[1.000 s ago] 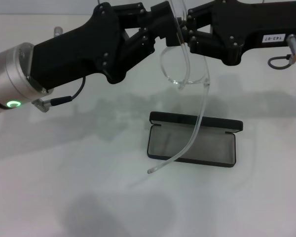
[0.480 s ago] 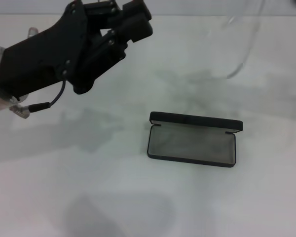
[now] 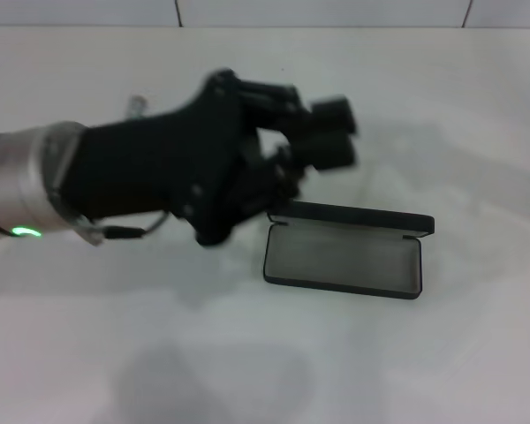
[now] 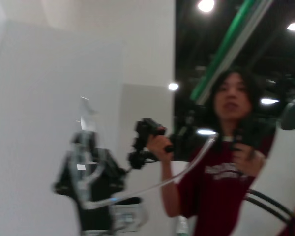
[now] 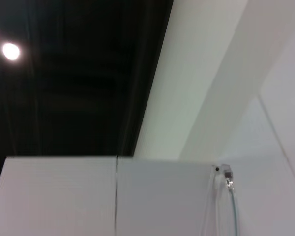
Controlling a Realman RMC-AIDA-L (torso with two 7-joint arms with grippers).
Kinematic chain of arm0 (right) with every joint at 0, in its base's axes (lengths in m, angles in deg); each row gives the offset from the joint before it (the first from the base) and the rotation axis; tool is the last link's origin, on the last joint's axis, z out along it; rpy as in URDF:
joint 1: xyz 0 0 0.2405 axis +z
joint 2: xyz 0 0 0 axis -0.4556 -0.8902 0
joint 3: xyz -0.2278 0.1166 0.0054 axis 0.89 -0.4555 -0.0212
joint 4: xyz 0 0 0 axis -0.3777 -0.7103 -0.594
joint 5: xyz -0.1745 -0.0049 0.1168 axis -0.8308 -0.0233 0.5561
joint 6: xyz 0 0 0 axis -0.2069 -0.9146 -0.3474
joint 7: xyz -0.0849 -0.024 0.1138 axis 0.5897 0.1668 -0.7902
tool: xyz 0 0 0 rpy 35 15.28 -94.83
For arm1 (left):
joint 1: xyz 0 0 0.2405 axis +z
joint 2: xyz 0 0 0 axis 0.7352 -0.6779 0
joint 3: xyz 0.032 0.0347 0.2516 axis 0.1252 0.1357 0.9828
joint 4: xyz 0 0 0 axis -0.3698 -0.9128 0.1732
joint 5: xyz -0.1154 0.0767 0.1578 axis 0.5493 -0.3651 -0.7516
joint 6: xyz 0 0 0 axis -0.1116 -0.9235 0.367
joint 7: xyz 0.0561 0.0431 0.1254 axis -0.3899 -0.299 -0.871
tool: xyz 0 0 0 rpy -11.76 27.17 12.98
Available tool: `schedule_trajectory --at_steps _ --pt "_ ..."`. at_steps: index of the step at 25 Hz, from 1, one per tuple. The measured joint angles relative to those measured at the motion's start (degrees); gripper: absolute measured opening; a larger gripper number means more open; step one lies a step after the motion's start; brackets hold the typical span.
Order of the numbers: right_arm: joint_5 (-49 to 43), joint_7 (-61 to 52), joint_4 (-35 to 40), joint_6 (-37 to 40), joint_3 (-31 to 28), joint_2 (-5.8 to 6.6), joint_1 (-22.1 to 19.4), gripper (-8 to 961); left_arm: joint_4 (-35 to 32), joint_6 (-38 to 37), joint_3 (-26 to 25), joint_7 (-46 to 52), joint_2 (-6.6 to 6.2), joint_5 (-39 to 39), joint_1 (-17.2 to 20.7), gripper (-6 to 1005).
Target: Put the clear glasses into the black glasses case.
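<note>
Black and blurred, your left gripper [image 3: 322, 141] hangs high above the table, in the head view near the far-left corner of the black glasses case [image 3: 343, 256]; you cannot tell how its fingers stand. That case lies open on the white table [image 3: 247, 353], long axis running left to right, grey lining up. Your right gripper is out of the head view. In the left wrist view the clear glasses [image 4: 96, 177] appear, seemingly held aloft by the other arm.

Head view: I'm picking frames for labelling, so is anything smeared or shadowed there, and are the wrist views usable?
Head view: the left gripper is motion-blurred, the black glasses case is sharp, and soft shadows lie on the table. Left wrist view: soft throughout, with ceiling-light glare. Right wrist view: wall, dark ceiling and part of the clear glasses.
</note>
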Motion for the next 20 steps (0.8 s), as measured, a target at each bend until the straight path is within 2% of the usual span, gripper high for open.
schedule_trajectory --at_steps 8,13,20 --pt "0.1 11.8 -12.2 -2.8 8.7 -0.73 4.6 117 -0.2 -0.1 9.5 -1.5 0.17 6.6 -2.1 143" --pt "0.4 15.7 -15.4 -6.8 16.0 -0.97 6.8 117 -0.2 -0.2 10.4 -2.3 0.37 8.2 -2.4 143" --pt "0.6 16.9 -16.4 -8.9 20.7 -0.97 8.0 117 1.0 0.1 9.9 -3.9 0.33 12.9 -1.2 142"
